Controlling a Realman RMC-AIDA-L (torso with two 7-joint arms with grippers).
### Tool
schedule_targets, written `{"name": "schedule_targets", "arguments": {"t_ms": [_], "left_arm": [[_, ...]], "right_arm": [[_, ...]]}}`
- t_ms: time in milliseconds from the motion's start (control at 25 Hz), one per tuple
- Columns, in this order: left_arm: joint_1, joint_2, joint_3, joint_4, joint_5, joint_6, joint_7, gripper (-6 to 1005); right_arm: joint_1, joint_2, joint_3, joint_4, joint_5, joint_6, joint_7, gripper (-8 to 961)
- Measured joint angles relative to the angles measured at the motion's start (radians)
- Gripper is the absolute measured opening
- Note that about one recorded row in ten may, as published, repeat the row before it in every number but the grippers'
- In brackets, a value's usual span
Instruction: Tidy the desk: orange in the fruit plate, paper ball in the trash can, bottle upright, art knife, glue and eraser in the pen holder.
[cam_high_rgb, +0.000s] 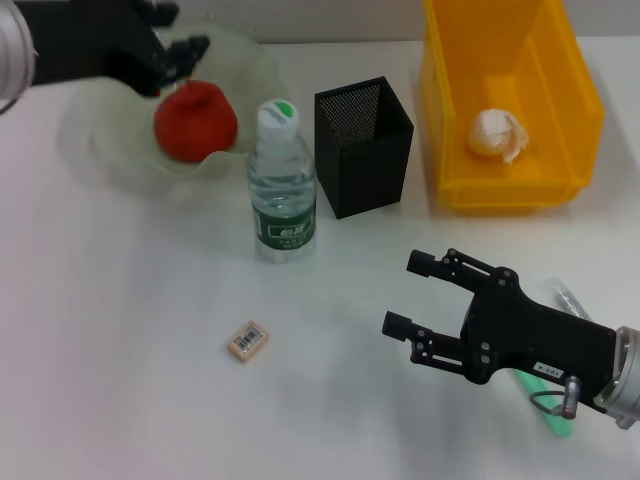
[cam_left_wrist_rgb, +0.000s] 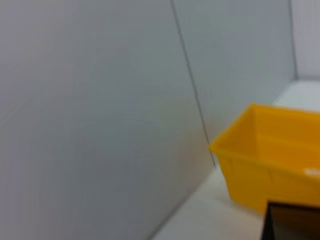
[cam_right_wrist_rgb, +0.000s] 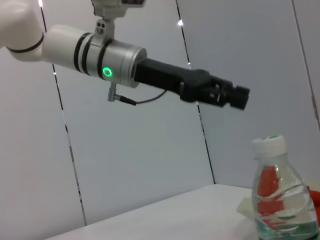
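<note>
The orange (cam_high_rgb: 195, 122) lies in the fruit plate (cam_high_rgb: 108, 142) at the back left of the desk (cam_high_rgb: 130, 300). My left gripper (cam_high_rgb: 183, 35) hovers open just above and behind it, apart from it. Beside the plate the bottle (cam_high_rgb: 283, 180) stands upright, with the pen holder (cam_high_rgb: 363, 145) to its right. The paper ball (cam_high_rgb: 497, 133) rests inside the trash can (cam_high_rgb: 510, 195). The eraser (cam_high_rgb: 248, 340) lies at the front. My right gripper (cam_high_rgb: 405, 293) is open and holds nothing, right of the eraser. Under its arm show a clear tube (cam_high_rgb: 562, 296) and a green strip (cam_high_rgb: 545, 405); which is art knife or glue I cannot tell.
A pale panelled wall (cam_left_wrist_rgb: 100, 100) closes off the back of the desk. The right wrist view shows the bottle (cam_right_wrist_rgb: 280, 190) close by and the left gripper (cam_right_wrist_rgb: 237, 96) high above it. The left wrist view catches the trash can (cam_left_wrist_rgb: 265, 170) and a pen holder corner (cam_left_wrist_rgb: 292, 222).
</note>
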Motion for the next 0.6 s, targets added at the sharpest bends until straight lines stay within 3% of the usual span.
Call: {"name": "schedule_targets", "arguments": {"t_ms": [160, 240, 280, 320, 440, 480, 520, 600], "left_arm": [[0.038, 0.001, -0.049, 0.003, -0.126, -0.039, 0.034, 385], [0.064, 0.002, -0.1, -0.02, -0.286, -0.035, 0.12, 456], [0.064, 0.002, -0.1, -0.02, -0.286, -0.035, 0.12, 491], [0.08, 0.002, -0.131, -0.051, -0.409, -0.023, 0.185, 527], [0.094, 0.003, -0.196, -0.128, -0.614, 0.047, 0.307, 627], [0.094, 0.003, -0.196, -0.128, -0.614, 0.047, 0.307, 659], [0.089, 0.003, -0.249, -0.203, -0.724, 0.133, 0.372, 692], [0.078, 0.004, -0.288, -0.266, -0.778, 0.201, 0.406, 726]], "right_arm": [[0.0, 0.0, 0.0, 0.0, 0.0, 0.001, -0.001, 784], [0.0, 0.0, 0.0, 0.0, 0.0, 0.002, -0.001, 784], [0.0, 0.0, 0.0, 0.0, 0.0, 0.002, -0.001, 784], [0.0, 0.0, 0.0, 0.0, 0.0, 0.002, -0.001, 784], [0.0, 0.0, 0.0, 0.0, 0.0, 0.005, -0.001, 783], [0.0, 0.0, 0.0, 0.0, 0.0, 0.005, -0.001, 783], [0.0, 0.0, 0.0, 0.0, 0.0, 0.006, -0.002, 783], [0.0, 0.0, 0.0, 0.0, 0.0, 0.006, -0.002, 783]]}}
